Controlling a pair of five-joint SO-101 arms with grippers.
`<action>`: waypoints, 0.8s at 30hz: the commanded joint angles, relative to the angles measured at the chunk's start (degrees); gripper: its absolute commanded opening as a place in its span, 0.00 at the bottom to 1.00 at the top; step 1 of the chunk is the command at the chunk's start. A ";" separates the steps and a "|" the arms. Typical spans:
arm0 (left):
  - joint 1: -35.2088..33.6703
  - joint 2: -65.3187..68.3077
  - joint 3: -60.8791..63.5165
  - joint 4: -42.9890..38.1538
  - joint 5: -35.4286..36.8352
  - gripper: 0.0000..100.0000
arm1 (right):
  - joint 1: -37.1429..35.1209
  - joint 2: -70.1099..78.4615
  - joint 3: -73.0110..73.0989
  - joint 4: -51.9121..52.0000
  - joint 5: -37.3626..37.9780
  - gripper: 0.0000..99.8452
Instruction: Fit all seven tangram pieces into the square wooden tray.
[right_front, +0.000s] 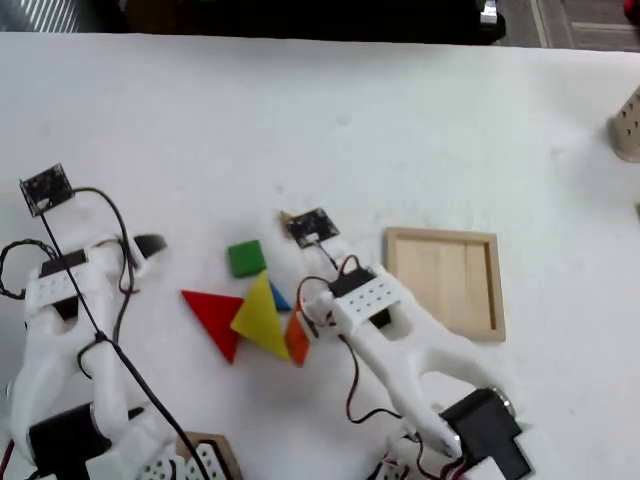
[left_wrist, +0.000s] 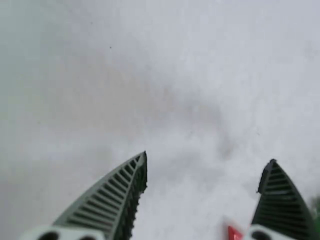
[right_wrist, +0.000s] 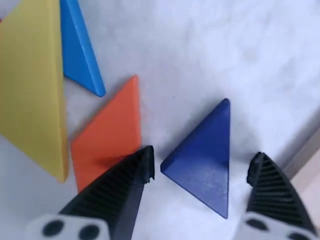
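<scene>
Right wrist view shows the dark blue triangle (right_wrist: 200, 165) lying flat on the desk (right_wrist: 210, 45), directly between the spread fingers of the right end effector (right_wrist: 202, 154). Its long edge runs along the fingers' length and faces the tray-side finger, while the opposite corner points at the finger beside the orange piece (right_wrist: 107, 145). This arm looks much the nearer, since the left end effector (left_wrist: 208, 159) hangs agape over bare desk, and the square wooden tray (right_front: 440, 235) lies just beyond the triangle's long edge.
</scene>
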 joint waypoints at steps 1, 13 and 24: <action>1.10 -2.86 -0.26 -0.97 -0.62 0.35 | 0.75 0.04 -2.64 0.84 -0.53 0.30; 1.45 -2.86 -0.26 -1.14 -0.62 0.35 | 2.95 0.31 -2.55 0.92 -0.35 0.22; 2.59 -2.77 -0.26 -1.05 -0.62 0.35 | 3.21 0.31 -2.55 1.45 -0.35 0.16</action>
